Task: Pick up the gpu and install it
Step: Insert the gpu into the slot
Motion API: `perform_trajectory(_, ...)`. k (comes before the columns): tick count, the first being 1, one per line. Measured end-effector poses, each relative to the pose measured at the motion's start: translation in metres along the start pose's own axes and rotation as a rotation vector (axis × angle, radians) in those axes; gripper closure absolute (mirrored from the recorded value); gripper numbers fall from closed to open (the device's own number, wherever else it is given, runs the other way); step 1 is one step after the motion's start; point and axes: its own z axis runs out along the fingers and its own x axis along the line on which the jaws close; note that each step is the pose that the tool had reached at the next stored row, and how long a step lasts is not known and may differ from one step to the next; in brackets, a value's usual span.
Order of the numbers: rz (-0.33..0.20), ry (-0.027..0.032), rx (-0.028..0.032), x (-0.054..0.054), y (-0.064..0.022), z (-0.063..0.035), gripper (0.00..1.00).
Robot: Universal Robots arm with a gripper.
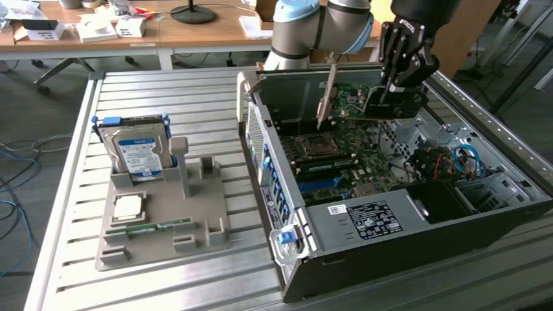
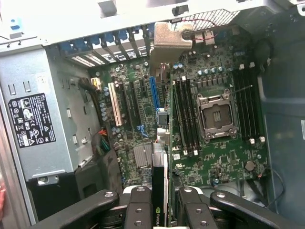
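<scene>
My gripper point(image 1: 390, 103) is shut on the gpu point(image 1: 361, 109), a thin dark card with a silver end bracket point(image 1: 327, 97). It hangs on edge over the open computer case point(image 1: 289, 214), well above the green motherboard point(image 1: 346, 152) near the case's back wall. In the wrist view the black fingers point(image 2: 138, 207) of the gripper point(image 2: 162, 212) clamp the gpu point(image 2: 161, 167) edge-on. The card runs up to its bracket point(image 2: 169, 40) at the rear slot openings, over the board between the expansion slots point(image 2: 136, 105) and the memory slots point(image 2: 186, 119).
A CPU socket point(image 2: 217, 114) and a grey power supply point(image 1: 367, 217) sit inside the case. On the slatted metal table point(image 1: 173, 91), a grey holder point(image 1: 194, 233) carries a hard drive point(image 1: 138, 152), a chip point(image 1: 128, 207) and a green memory stick point(image 1: 160, 227).
</scene>
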Motion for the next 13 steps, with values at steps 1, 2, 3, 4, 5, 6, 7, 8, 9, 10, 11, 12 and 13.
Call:
perform_trajectory(1, -0.003, -0.0002, 0.0009, -0.0002, 0.0003, 0.0006, 0.74)
perform_trajectory(2, -0.007, -0.0004, 0.0014, -0.0004, 0.0005, 0.0012, 0.74)
perform_trajectory(3, -0.013, -0.0007, 0.0017, -0.0006, 0.0005, 0.0019, 0.74)
perform_trajectory(4, -0.022, -0.001, 0.0019, -0.0007, 0.0005, 0.0025, 0.74)
perform_trajectory(5, -0.033, -0.0012, 0.0022, -0.0008, 0.0006, 0.003, 0.74)
perform_trajectory(6, -0.045, -0.0014, 0.0025, -0.001, 0.0007, 0.0035, 0.74)
perform_trajectory(7, -0.059, -0.0018, 0.0028, -0.0011, 0.0007, 0.004, 0.74)
perform_trajectory(8, -0.074, -0.0022, 0.0032, -0.0012, 0.0007, 0.0045, 0.74)
perform_trajectory(9, -0.089, -0.0025, 0.0035, -0.0013, 0.0007, 0.005, 0.74)
perform_trajectory(10, -0.104, -0.0029, 0.0039, -0.0013, 0.0008, 0.0057, 0.74)
perform_trajectory(11, -0.116, -0.0037, 0.0042, -0.0013, 0.0008, 0.0065, 0.74)
perform_trajectory(12, -0.127, -0.0049, 0.0045, -0.0014, 0.0008, 0.0074, 0.74)
perform_trajectory(13, -0.134, -0.0059, 0.0045, -0.0015, 0.0009, 0.0085, 0.74)
